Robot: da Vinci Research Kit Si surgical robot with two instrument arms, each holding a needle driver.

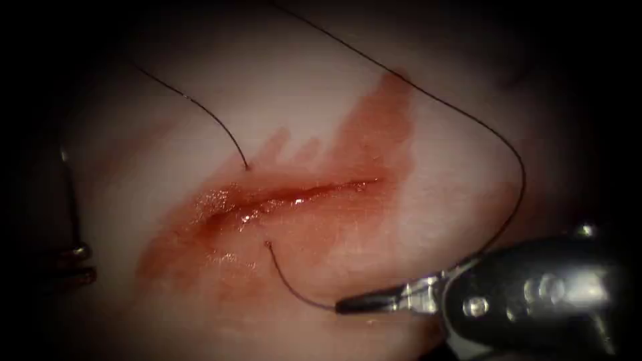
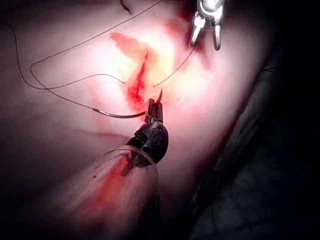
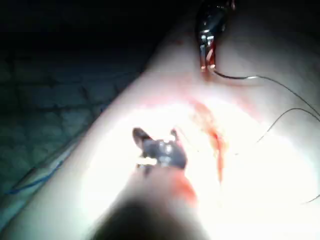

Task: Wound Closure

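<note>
With the left tool clamped on the needle, its tip clear of the cut [image 1: 294,195], we should follow its curve (the right tool is open by the thread).

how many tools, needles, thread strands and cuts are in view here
tools: 2, right tool open by the thread, left tool holding the needle
needle: 1, in the left tool's jaws
thread strands: 2
cut: 1
total: 6
</note>
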